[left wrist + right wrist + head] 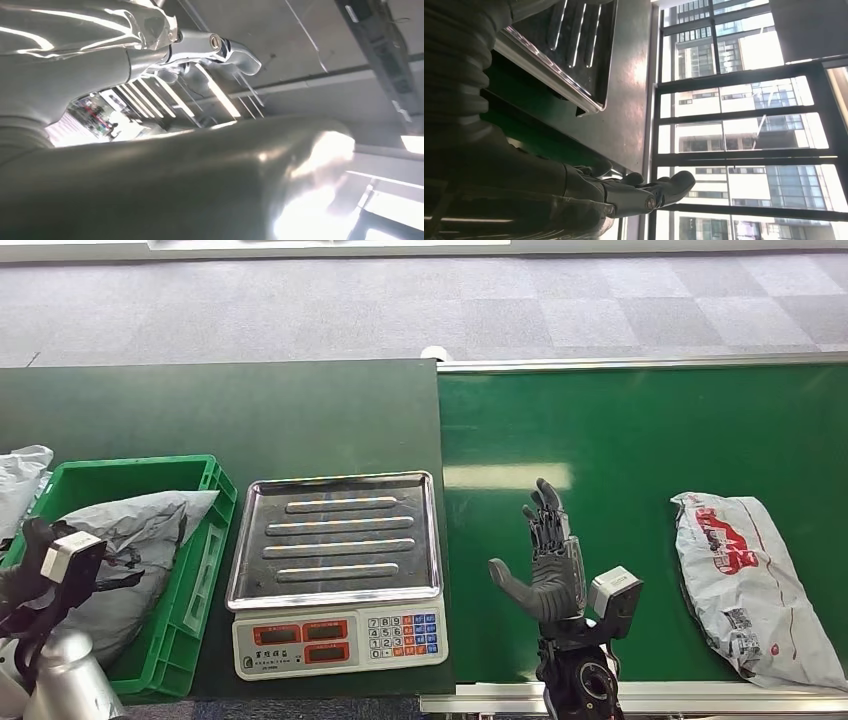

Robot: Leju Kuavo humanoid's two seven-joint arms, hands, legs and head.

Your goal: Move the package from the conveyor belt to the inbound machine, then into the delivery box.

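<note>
Green conveyor belt fills the right side of the head view, and on it lies the package, a grey-white mailer bag with red print, well to the right of the weighing scale. That scale, with its ribbed steel tray and a keypad front, sits on the dark green table just left of the belt's edge. Between scale and package, the right hand is raised over the belt, palm upright, fingers extended close together and holding nothing, well short of the package. Left of the scale stands a green crate, touching the scale's side or very nearly, with a grey bag lying inside it. Another pale bag shows left of the crate at the frame edge. The left hand sits low by the crate's near corner, dark and partly hidden; its fingers are extended.

Left wrist view: blurred silver arm shell, ceiling lights beyond, the left hand's thumb and fingers extended.

Right wrist view: the right hand's grey fingers extend loosely with nothing in them, the scale's steel tray nearby, big windows beyond.
</note>
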